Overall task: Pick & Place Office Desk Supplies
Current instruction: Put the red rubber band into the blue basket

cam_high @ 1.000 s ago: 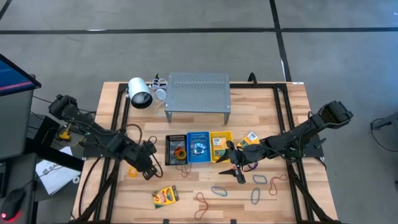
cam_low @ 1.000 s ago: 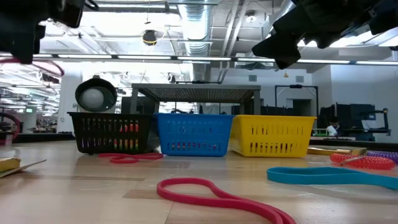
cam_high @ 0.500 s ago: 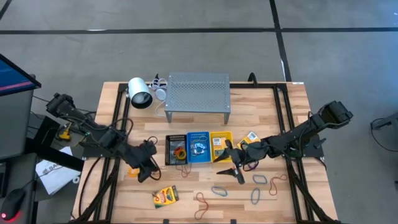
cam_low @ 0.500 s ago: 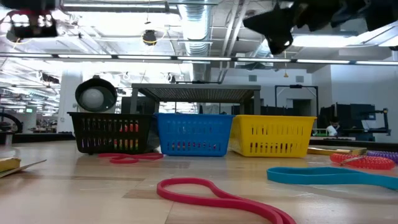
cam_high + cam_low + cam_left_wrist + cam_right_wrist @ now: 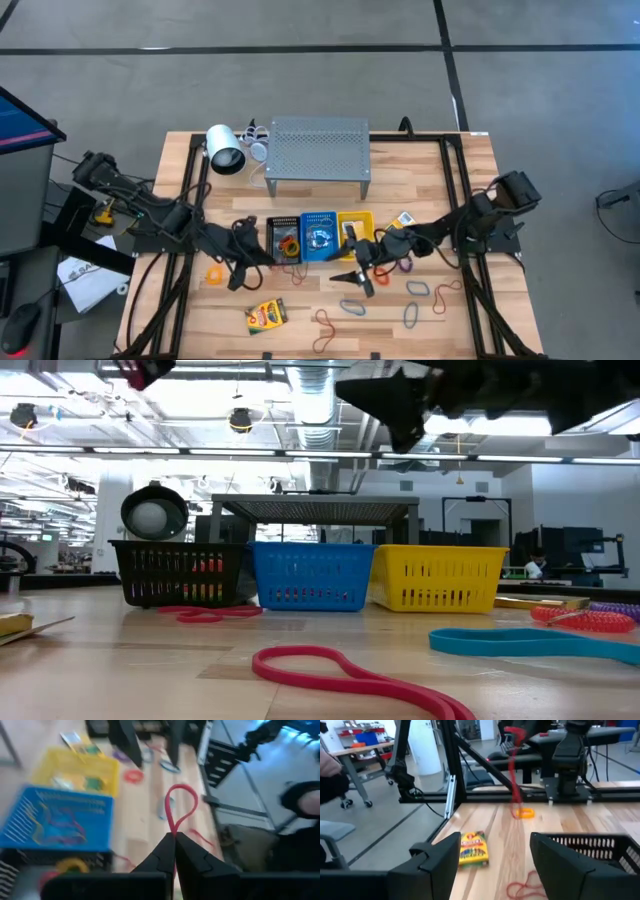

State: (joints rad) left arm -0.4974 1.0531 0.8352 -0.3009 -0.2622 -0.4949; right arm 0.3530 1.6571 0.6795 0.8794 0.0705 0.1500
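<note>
My left gripper [image 5: 173, 845] is shut on a red rubber band [image 5: 180, 805] and stands above the table in front of the black basket [image 5: 283, 240]; the right wrist view also shows the band [image 5: 514, 770]. My right gripper [image 5: 492, 865] is open with nothing between its fingers, above the table in front of the blue basket [image 5: 319, 238] and the yellow basket [image 5: 354, 232]. A crayon box [image 5: 266, 315] and an orange band [image 5: 214, 273] lie flat on the near left of the table. Other bands [image 5: 352, 306] lie on the table at the near right. My left gripper pinches the red band at one end of its loop [image 5: 173, 833] between the tips of its two fingers. The fingers slant down toward the table's right. In the right wrist view the band hangs slack below the fingers [image 5: 516, 795], clear of the table.
A grey perforated shelf [image 5: 318, 150] and a white cylinder [image 5: 225, 150] stand at the far side. A second crayon box [image 5: 403, 220] lies right of the yellow basket. Loose bands [image 5: 418, 290] and a brown one [image 5: 325, 322] lie along the near edge.
My left gripper has risen with the red band, gone toward the black basket and rolled about its own line, lifting the band higher. My right gripper has moved toward the table's left, staying open, and has tipped up to nearly level.
</note>
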